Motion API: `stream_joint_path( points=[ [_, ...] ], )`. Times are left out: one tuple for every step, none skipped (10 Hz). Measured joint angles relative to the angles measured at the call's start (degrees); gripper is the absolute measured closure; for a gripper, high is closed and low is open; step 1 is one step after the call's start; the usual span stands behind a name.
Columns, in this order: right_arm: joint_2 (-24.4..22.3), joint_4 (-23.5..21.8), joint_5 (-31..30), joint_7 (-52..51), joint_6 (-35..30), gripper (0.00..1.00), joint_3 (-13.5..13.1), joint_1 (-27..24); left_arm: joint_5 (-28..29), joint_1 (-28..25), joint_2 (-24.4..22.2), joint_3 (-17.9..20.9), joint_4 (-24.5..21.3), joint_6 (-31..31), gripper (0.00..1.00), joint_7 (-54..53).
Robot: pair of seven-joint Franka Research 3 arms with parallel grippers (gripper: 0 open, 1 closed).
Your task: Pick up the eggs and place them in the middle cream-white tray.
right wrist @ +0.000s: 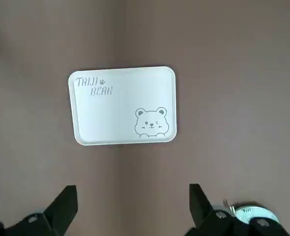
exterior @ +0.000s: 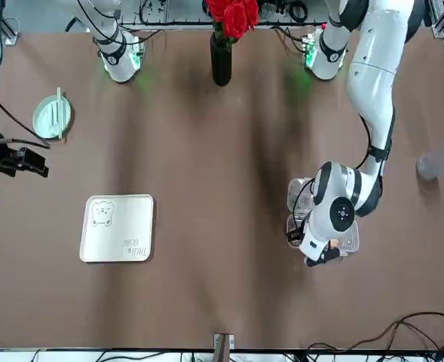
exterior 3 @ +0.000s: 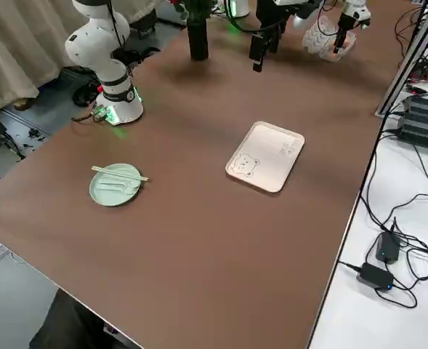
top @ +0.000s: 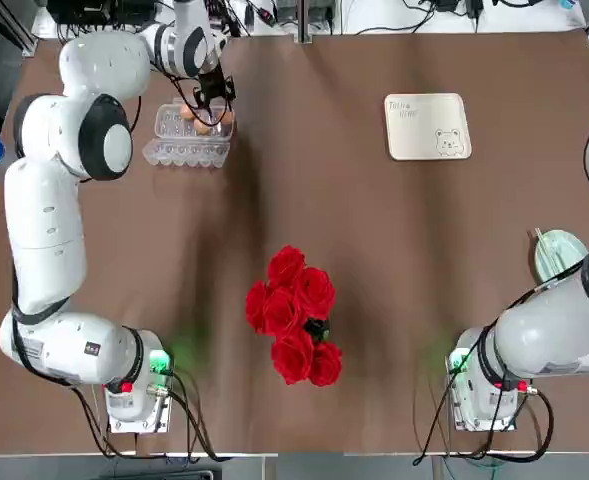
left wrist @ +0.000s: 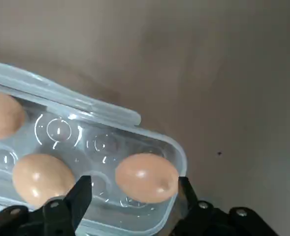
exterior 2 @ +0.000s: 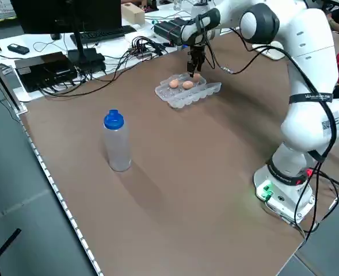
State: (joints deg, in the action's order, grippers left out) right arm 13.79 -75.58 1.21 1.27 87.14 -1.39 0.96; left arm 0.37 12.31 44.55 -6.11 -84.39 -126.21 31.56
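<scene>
Roses (top: 294, 320) in a dark vase are standing nearest the arm bases, mid-table; you are keeping both arms clear of them.

Right gripper (right wrist: 130, 206) is hanging idle on its own side above the table, fingers spread wide and holding nothing, looking down on the cream-white tray (right wrist: 122, 105). A pale green round dish (top: 557, 252) is lying near that arm.

Cream-white tray: lying flat on the far half of the table, bare, bear drawing in one corner. You are getting open brown tabletop (top: 324, 190) between it and the carton, with nothing standing in the way.

Left gripper (left wrist: 132, 191) is reaching to the far left of the table, over the clear plastic egg carton (top: 187, 138). Its fingers (left wrist: 80, 194) are standing apart on either side of one egg and are not shown gripping it.

Eggs (left wrist: 145, 177): three light-brown ovals, all sitting in the carton's cups; the flanked one is occupying an end cup beside the rim. You are likely handling something light, smooth, rigid but brittle, so take it along its length with gentle pressure. The carton probably weighs little and may lift or slide along; its raised rim is crowding one finger.

Water bottle (exterior 2: 116, 141) with a blue cap is standing near the left table edge, well apart from the carton.
</scene>
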Motion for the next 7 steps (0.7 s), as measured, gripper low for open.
stream_joint_path(
  points=[
    [0.0,0.0,0.0,0.0,0.0,0.00,0.0,0.0,0.0,0.0,0.4,0.1,-0.5,-0.8,0.22,0.3],
    [0.0,0.0,0.0,0.0,0.0,0.00,0.0,0.0,0.0,0.0,0.9,0.1,-1.0,-2.1,0.23,0.8],
    [0.0,0.0,0.0,0.0,0.0,0.00,0.0,0.0,0.0,0.0,1.2,0.1,-1.5,-3.2,0.25,1.2],
    [0.0,0.0,0.0,-0.1,0.0,0.00,0.0,0.0,0.0,0.0,1.6,0.1,-1.7,-3.9,0.25,1.3],
    [0.0,0.0,0.0,-0.1,0.0,0.00,0.0,0.0,0.0,0.0,1.8,0.1,-1.8,-4.3,0.28,1.4],
    [0.0,0.0,0.0,-0.2,0.0,0.00,0.0,0.0,0.0,0.0,1.9,0.2,-1.8,-4.3,0.32,1.4],
    [0.0,0.0,0.0,-0.2,0.0,0.00,0.0,0.0,0.0,-0.1,1.9,0.2,-1.8,-4.4,0.33,1.4]
  ],
)
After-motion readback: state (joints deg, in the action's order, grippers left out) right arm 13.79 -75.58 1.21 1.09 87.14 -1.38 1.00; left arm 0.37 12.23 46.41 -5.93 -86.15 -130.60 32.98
